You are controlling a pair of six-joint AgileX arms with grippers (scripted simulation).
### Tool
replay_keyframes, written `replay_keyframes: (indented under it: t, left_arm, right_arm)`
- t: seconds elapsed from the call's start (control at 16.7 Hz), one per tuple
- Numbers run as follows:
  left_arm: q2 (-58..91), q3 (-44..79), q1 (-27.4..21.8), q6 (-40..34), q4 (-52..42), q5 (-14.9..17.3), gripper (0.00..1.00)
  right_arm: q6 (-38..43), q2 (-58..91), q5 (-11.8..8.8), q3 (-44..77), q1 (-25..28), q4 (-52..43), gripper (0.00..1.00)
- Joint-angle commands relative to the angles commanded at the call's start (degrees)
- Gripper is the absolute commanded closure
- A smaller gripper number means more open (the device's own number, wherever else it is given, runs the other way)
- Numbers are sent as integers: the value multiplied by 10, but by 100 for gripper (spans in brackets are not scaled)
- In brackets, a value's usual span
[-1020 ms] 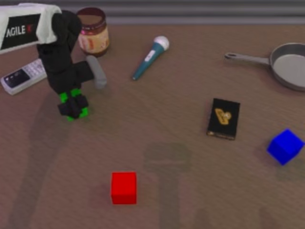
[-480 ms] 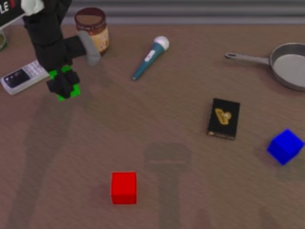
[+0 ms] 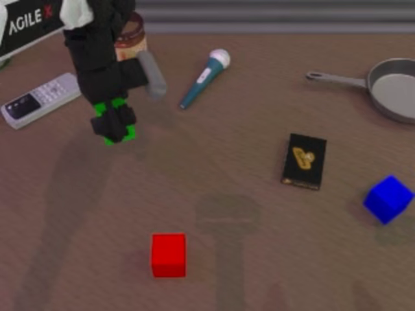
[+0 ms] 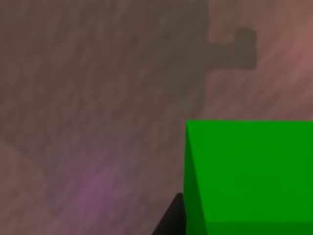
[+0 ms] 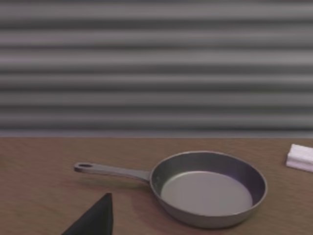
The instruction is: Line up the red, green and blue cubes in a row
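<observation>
Since half a second ago my left gripper (image 3: 114, 124) has swung rightward and slightly nearer across the far-left part of the table (image 3: 233, 162), carrying the green cube (image 3: 114, 123) with it; a second ago it was nearer still, so the arm has gone farther back and come nearer again. Nothing else has moved: red cube (image 3: 168, 254), blue cube (image 3: 388, 199) and the clutter sit where they were. Left gripper is clamped on the green cube, green showing on both sides of the black fingers in the top view; in the left wrist view the green cube (image 4: 249, 176) fills one corner with the table (image 4: 98, 98) below it, apparently lifted off the surface. Cubes have no long axis; the red one sits square to the table edges, near the front edge left of centre, the blue one is turned about a corner's worth, at the far right. The green cube's turn is mostly hidden by the fingers. Count: three cubes, one each of red, green, blue, all well apart, no row. Also one jar (image 3: 130, 40) partly under my arm, one remote (image 3: 39, 99), one microphone (image 3: 205, 78), one black box (image 3: 304, 161) with gold emblem, one frying pan (image 3: 392, 87). Right arm is parked out of the top view; its wrist view shows the frying pan (image 5: 205, 186), and I cannot tell its gripper state.
</observation>
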Motion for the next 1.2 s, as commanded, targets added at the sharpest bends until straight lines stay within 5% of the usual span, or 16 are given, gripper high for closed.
replay_keyframes:
  t: [0.36,0.54,1.2]
  left_arm:
    - [-106,-151,-233,-84,39,-2,100]
    - [-155,-215,-311,-121,59,-5,100]
    - [-147,-272,-335,-134,135,-4,100]
  right_arm:
    - [0,0,0,0,0,0,0]
    - [0,0,0,0,0,0,0]
    - [0,0,0,0,0,0,0]
